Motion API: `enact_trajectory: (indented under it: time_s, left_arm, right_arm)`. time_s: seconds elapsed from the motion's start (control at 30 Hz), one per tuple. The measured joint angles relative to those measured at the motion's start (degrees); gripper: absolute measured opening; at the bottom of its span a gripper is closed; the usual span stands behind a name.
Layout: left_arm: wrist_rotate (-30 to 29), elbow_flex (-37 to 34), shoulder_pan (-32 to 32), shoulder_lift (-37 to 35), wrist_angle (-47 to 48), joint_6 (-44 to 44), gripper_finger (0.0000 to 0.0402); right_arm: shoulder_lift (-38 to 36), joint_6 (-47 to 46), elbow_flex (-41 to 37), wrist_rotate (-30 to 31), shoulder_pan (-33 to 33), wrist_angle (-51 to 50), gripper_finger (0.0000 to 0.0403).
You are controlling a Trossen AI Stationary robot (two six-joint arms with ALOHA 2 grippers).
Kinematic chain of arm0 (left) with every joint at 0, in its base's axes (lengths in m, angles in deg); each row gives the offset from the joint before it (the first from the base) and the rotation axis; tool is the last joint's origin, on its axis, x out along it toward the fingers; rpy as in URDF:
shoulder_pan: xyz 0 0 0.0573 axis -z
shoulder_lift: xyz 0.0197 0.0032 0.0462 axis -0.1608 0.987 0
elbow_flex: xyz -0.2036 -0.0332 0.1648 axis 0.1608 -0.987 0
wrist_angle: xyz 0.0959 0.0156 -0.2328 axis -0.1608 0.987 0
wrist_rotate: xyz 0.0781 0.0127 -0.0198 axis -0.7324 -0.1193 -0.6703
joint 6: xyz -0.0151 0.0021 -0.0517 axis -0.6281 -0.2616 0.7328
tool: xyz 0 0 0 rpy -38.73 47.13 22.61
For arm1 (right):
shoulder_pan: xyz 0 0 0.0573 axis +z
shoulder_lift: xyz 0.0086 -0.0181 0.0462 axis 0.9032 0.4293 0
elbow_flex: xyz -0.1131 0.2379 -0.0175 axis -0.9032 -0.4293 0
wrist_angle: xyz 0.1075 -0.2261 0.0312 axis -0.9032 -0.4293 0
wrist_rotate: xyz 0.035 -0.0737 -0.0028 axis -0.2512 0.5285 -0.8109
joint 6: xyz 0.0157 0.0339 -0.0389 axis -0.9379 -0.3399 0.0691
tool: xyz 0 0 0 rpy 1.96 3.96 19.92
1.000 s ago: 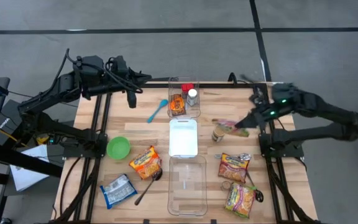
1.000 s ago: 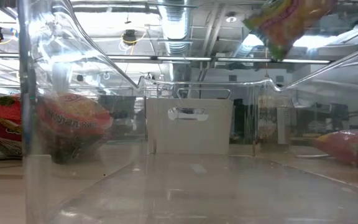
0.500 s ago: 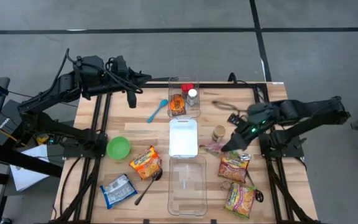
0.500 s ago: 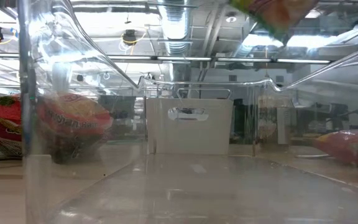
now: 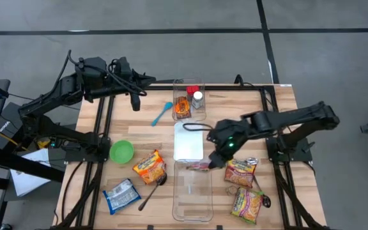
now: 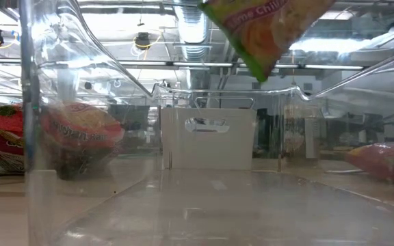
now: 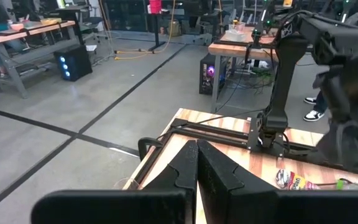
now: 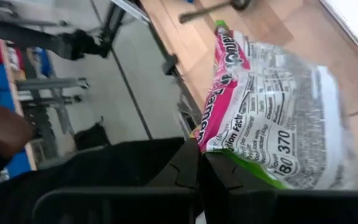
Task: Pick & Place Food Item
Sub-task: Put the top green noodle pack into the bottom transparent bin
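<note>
A pink-and-green ramen packet (image 5: 200, 166) hangs over the far end of the clear, lidless container (image 5: 192, 191) at the table's near middle. My right gripper (image 5: 217, 160) is shut on it. The low view shows the packet (image 6: 265, 31) high above the container floor, one corner lowest. Its printed back (image 8: 278, 118) fills the right wrist view. My left gripper (image 5: 135, 102) waits shut and holding nothing, raised over the table's far left corner, also seen as my left gripper (image 7: 197, 168). My right gripper pinches the packet's sealed edge (image 8: 211, 143) between its two fingers, at one end of the packet. The fingers slant down from the table's right side. The packet is lifted clear and hangs tilted beyond the fingers, its lowest corner (image 6: 258, 72) well above the container.
A white lid (image 5: 188, 142) lies just beyond the container. A second clear box (image 5: 189, 102) with small items stands at the far edge. Ramen packets (image 5: 240, 171), (image 5: 246, 204), (image 5: 149, 167), a silver pouch (image 5: 121, 195), a green bowl (image 5: 121, 151) and a blue spoon (image 5: 161, 114) lie around.
My right gripper has swung from the table's right edge toward the middle and near side, sinking a little and tipping further down. It has stayed shut on the ramen packet, which now hangs over the clear container's far end.
</note>
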Motion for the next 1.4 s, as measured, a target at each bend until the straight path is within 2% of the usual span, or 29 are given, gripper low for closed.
enact_trajectory:
  time_s: [0.23, 0.53, 0.77, 1.4]
  left_arm:
    - [0.0, 0.0, 0.0, 0.0, 0.0, 0.0, 0.0002]
    - [0.2, 0.0, 0.0, 0.0, 0.2, -1.3, 0.0002]
    - [0.2, 0.0, 0.0, 0.0, 0.3, -1.5, 0.0002]
    - [0.0, 0.0, 0.0, 0.0, 0.9, -1.5, 0.0002]
  right_arm:
    - [6.3, 4.1, 3.2, -4.3, -2.7, -2.2, 0.0000]
    - [11.4, 8.1, 3.6, -9.9, -5.2, -4.4, 0.0000]
    - [13.3, 9.4, 3.3, -10.7, -6.8, -5.8, 0.0000]
    - [18.7, 9.1, 3.4, -12.4, -6.9, 0.6, 0.0000]
